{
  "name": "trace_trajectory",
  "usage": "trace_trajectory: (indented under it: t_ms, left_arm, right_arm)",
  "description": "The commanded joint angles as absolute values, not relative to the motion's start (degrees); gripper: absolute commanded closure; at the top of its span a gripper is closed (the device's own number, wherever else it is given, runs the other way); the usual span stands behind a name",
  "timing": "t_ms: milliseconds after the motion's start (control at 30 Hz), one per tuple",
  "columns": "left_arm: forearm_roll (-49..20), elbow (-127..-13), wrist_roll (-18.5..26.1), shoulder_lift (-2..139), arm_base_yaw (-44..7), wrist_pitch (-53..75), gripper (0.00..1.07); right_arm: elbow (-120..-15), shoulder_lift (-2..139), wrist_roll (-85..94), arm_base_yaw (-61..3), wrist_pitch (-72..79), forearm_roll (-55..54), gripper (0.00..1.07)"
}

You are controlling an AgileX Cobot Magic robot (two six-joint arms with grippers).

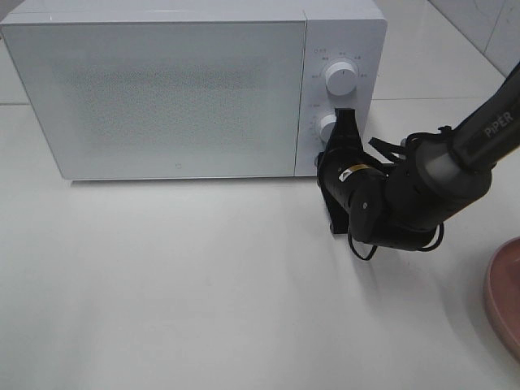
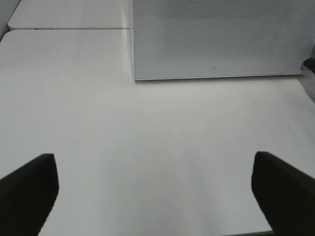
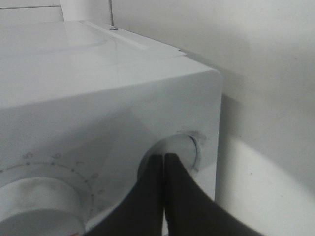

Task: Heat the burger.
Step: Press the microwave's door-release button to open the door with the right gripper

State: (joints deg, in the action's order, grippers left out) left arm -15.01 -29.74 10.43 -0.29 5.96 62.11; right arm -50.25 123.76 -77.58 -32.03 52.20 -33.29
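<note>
Left side first: left gripper [image 2: 152, 162] only showing up on its own wrist cam, dark fingers [image 2: 29, 189] spread wide, released, gripping nothing, hovering over plain white tabletop [image 2: 147, 128].

Moving over to 11-12 o'clock in the high view: big white microwave [image 1: 195, 10] sitting on the tabletop, speckled door [image 1: 162, 97] shut. Control panel [image 1: 351, 41] along its 3 o'clock side, with an upper knob [image 1: 340, 79] and, at 6 o'clock from that, a lower knob [image 1: 326, 127] half covered.

Next, right gripper [image 1: 345, 115] on a black arm [image 1: 455, 158] reaching in from 2-3 o'clock. Fingers [image 3: 142, 201] clenched flat together, clamping nothing between them, just poking at the panel. On the right wrist cam, tips touching a round control [image 3: 187, 145], with a ticked dial [image 3: 39, 201] just beside. Honestly can't tell whether that round control is the lower knob or some separate button.

Way out at 4 o'clock, right on the frame edge: a sliver of pink plate [image 1: 508, 301], mostly cropped.

Can't spot the burger in any of the three views, so no telling its whereabouts.
</note>
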Motion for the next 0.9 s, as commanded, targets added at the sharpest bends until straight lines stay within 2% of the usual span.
trace_trajectory:
  t_ms: [33, 433, 900]
  left_arm:
    - [-15.07, -29.56, 10.49, -1.26, 6.07, 61.42, 0.07]
    - [-15.07, -29.56, 10.49, -1.26, 6.07, 61.42, 0.07]
    - [-15.07, -29.56, 10.49, -1.26, 6.07, 61.42, 0.07]
  right_arm:
    - [-52.48, 123.36, -77.52, -31.63, 57.24, -31.80, 1.07]
    - [-55.63, 124.10, -73.91, -31.46, 59.53, -32.60, 1.07]
    - [-61.48, 126.85, -70.36, -31.46, 64.11, -38.27, 1.07]
